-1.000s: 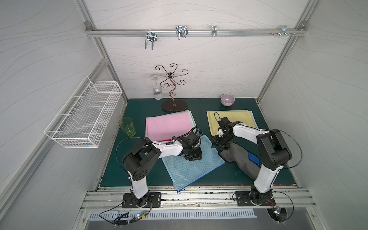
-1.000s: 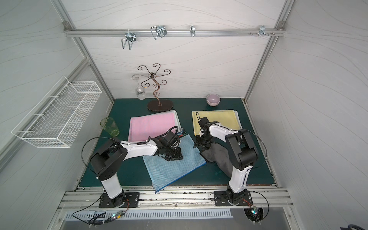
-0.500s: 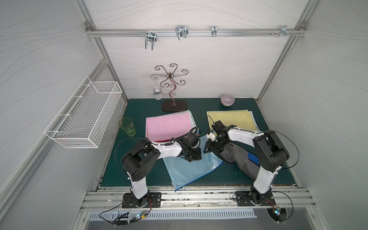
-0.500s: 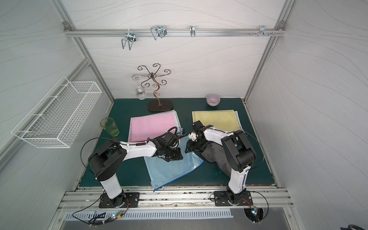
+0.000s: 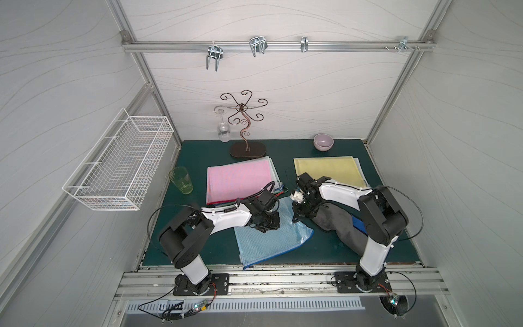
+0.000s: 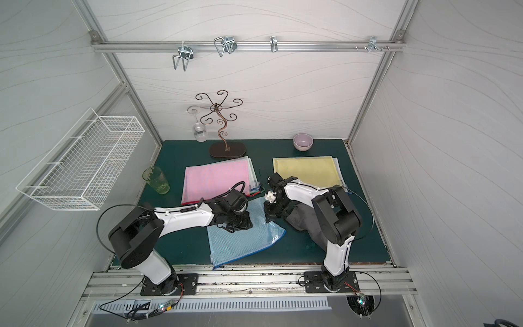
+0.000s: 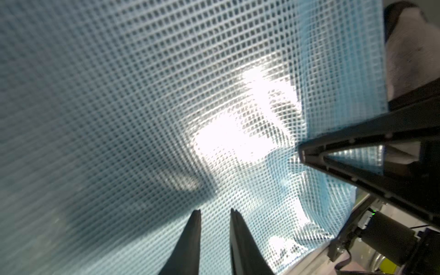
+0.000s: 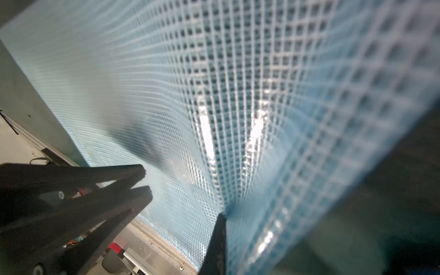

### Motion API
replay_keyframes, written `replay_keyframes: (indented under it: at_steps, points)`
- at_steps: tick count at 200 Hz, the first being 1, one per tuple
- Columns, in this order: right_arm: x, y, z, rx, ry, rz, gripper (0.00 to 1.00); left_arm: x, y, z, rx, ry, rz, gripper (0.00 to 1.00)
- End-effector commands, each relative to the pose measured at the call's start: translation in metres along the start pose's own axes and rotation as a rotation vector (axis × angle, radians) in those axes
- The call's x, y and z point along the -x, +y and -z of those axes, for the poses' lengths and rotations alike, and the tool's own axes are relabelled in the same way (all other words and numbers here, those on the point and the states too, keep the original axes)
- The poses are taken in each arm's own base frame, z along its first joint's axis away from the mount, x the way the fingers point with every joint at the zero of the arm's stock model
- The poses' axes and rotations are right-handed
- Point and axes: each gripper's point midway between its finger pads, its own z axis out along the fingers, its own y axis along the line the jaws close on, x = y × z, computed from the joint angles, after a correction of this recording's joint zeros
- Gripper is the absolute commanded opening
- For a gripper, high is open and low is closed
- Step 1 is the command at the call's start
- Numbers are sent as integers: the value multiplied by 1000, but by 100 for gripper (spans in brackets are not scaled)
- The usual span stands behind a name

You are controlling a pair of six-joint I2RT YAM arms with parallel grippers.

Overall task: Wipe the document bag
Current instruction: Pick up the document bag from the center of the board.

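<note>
The blue mesh document bag (image 5: 271, 240) (image 6: 243, 240) lies at the table's front middle. My left gripper (image 5: 266, 225) (image 6: 236, 223) rests tips-down on its far part; in the left wrist view the gripper (image 7: 215, 212) shows a narrow gap with only the bag's mesh (image 7: 142, 95) behind it. My right gripper (image 5: 295, 219) (image 6: 268, 218) is shut on the bag's right edge. In the right wrist view that edge (image 8: 297, 142) folds up out of the gripper (image 8: 223, 213). A grey cloth (image 5: 336, 220) (image 6: 305, 220) lies crumpled under the right arm.
A pink bag stack (image 5: 239, 181) and a yellow bag (image 5: 328, 170) lie behind. A green glass (image 5: 181, 179) stands at the left, a bowl (image 5: 323, 142) and a metal stand (image 5: 247, 147) at the back. A wire basket (image 5: 121, 167) hangs on the left wall.
My right gripper moved left from the cloth to the blue bag's right edge and shut on it, and that edge has bent upward. The left gripper stayed on the bag.
</note>
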Motion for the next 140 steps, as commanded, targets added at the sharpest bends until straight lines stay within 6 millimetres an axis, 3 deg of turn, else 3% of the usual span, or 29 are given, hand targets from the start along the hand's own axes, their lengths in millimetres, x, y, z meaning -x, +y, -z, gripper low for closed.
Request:
replay_keyframes:
  at_steps: [1, 29, 53, 106, 140]
  points:
    - [7, -17, 56, -129, -72, -28, 0, 20, -9, 39, -10, -106, -3, 29]
    - [23, -62, 103, -256, -150, -96, 0, 29, -9, 78, -19, -172, -8, 31]
    - [45, -102, 128, -352, -213, -152, 0, 30, -5, 94, -16, -198, -4, 32]
    - [127, -185, 158, -530, -297, -199, 0, 30, 5, 103, 18, -197, 5, 32]
    - [161, -222, 168, -609, -299, -175, 0, 36, 16, 115, 53, -209, 23, 32]
